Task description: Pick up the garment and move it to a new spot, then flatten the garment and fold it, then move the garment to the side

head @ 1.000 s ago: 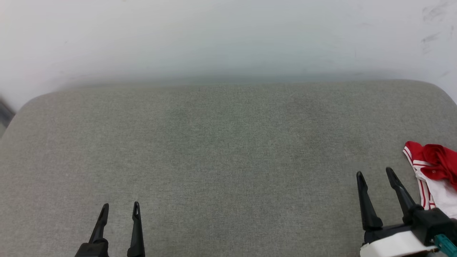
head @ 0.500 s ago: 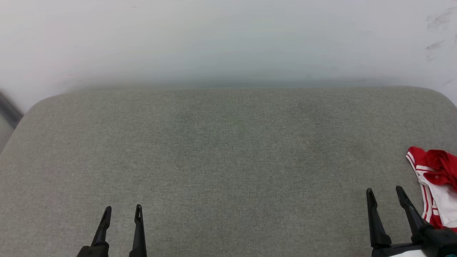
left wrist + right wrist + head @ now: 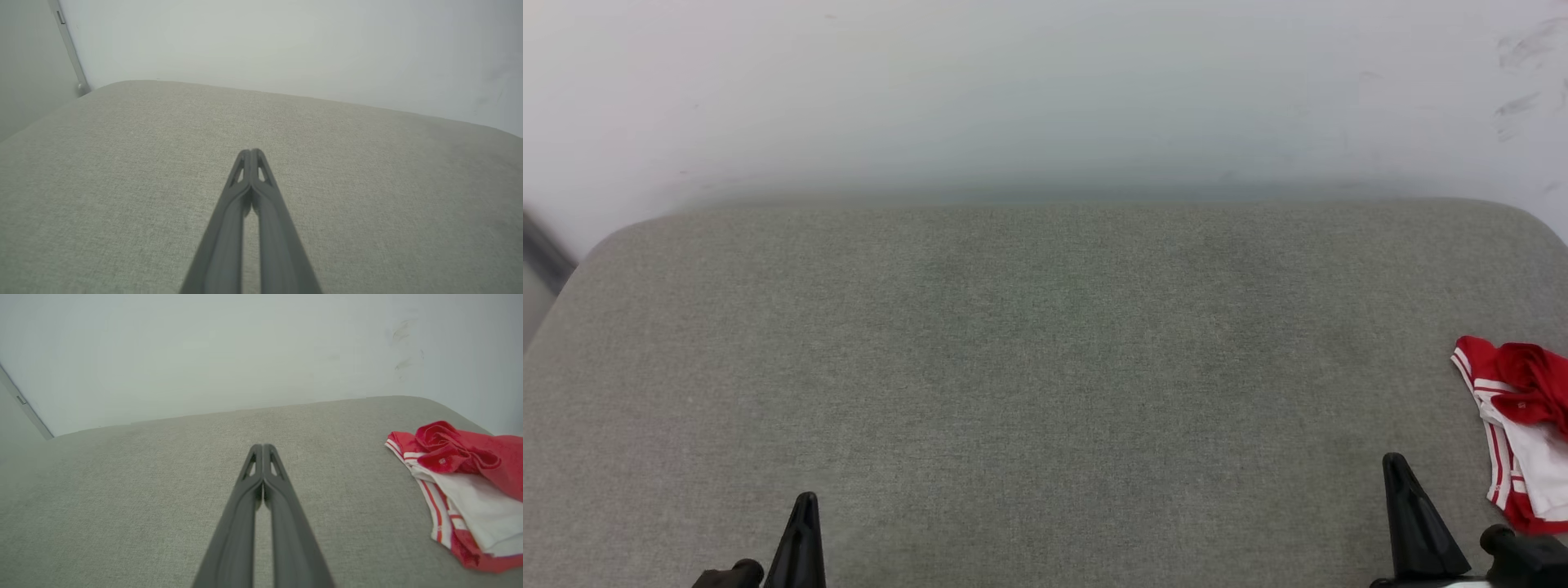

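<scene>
The garment [image 3: 1521, 425], red with white parts and red-and-white striped trim, lies crumpled at the right edge of the grey padded surface [image 3: 1045, 367]; the right wrist view has the garment [image 3: 461, 490] at its right side. My right gripper [image 3: 1395, 465] sits low at the lower right, left of the garment and apart from it, its fingers pressed together and empty [image 3: 262, 448]. At the lower left, my left gripper [image 3: 805, 500] is also shut on nothing, fingertips touching [image 3: 251, 152] above bare fabric.
A white wall [image 3: 1045, 90] runs behind the padded surface, with dark scuff marks [image 3: 1523, 49] at its upper right. A grey vertical strip [image 3: 69, 45] stands at the far left corner. The surface has rounded back corners.
Both grippers have closed from open to shut and drawn back toward the bottom edge. The garment lies where it was; the camera shifted slightly early on.
</scene>
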`<state>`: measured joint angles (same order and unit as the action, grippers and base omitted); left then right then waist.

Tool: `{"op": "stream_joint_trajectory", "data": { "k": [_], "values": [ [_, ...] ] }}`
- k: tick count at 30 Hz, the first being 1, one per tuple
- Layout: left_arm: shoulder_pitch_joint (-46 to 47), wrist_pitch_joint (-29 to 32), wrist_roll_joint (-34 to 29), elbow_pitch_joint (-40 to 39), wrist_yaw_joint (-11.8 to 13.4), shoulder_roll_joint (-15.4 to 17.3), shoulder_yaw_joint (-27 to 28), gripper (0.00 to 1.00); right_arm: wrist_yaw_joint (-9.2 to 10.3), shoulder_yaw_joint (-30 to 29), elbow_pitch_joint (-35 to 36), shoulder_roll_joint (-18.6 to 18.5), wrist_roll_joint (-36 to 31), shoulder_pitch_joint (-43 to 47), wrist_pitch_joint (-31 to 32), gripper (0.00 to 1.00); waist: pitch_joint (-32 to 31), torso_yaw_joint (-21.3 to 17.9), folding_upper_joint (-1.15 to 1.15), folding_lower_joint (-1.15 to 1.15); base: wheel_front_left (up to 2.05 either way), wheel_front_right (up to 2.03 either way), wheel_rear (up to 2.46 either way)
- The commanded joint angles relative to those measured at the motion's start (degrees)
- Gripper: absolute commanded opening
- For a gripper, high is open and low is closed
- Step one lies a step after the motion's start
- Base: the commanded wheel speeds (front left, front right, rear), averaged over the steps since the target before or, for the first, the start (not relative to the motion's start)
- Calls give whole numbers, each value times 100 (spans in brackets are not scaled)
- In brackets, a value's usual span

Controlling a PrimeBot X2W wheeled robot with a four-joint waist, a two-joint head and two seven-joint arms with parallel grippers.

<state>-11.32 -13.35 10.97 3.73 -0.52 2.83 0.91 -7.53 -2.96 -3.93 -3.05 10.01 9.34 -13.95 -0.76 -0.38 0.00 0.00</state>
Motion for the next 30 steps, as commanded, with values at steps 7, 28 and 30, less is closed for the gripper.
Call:
{"op": "stream_joint_trajectory", "data": {
  "k": [7, 28, 30],
  "values": [
    [295, 196, 875, 33, -91, 8, 82, 0, 1, 24, -41, -78, 958, -286, 167, 0, 6, 2, 0, 0, 0, 0, 0],
    [714, 694, 2899, 304, -262, 12, 218, 0, 2, 48, -301, -153, 3093, -655, 586, 0, 23, 8, 0, 0, 0, 0, 0],
    [751, 735, 3069, 328, -276, 12, 229, 0, 2, 47, -322, -156, 3271, -684, 625, 0, 24, 9, 0, 0, 0, 0, 0]
  ]
}}
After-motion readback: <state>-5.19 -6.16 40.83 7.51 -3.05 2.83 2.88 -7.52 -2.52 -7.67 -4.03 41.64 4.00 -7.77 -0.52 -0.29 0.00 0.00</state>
